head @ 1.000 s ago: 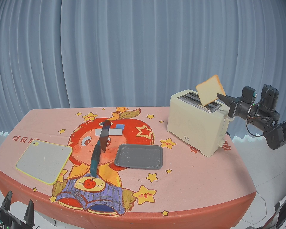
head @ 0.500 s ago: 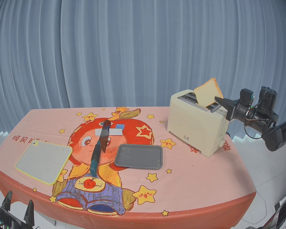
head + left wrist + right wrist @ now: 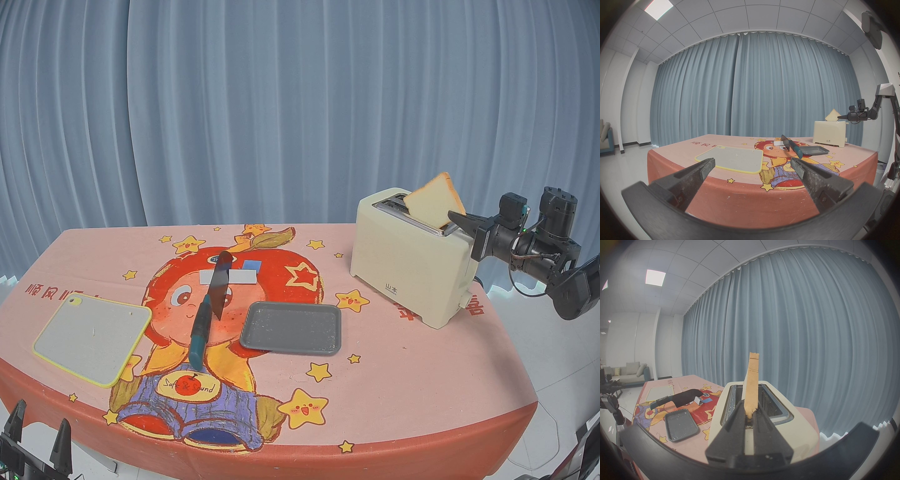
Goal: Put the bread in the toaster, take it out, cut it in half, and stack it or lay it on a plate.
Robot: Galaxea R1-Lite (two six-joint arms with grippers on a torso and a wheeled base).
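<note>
A slice of bread (image 3: 432, 200) (image 3: 752, 381) stands tilted, its lower part inside the near slot of the cream toaster (image 3: 409, 259) (image 3: 793, 433) at the table's right. My right gripper (image 3: 455, 218) (image 3: 748, 410) is shut on the slice's right edge, just above the toaster top. My left gripper (image 3: 753, 168) hangs open off the table's front left corner, nothing between its fingers. A knife (image 3: 209, 301) with a teal handle lies in the middle, a grey plate (image 3: 292, 327) to its right and a yellow-rimmed cutting board (image 3: 91, 337) at the left.
The pink printed tablecloth (image 3: 400, 381) covers the table, with bare room in front of the plate and toaster. Small white and blue cards (image 3: 240, 272) lie behind the knife. A blue curtain hangs behind the table.
My right gripper has lowered the bread from above the toaster down into the slot, shifting slightly left. The left arm has not moved.
</note>
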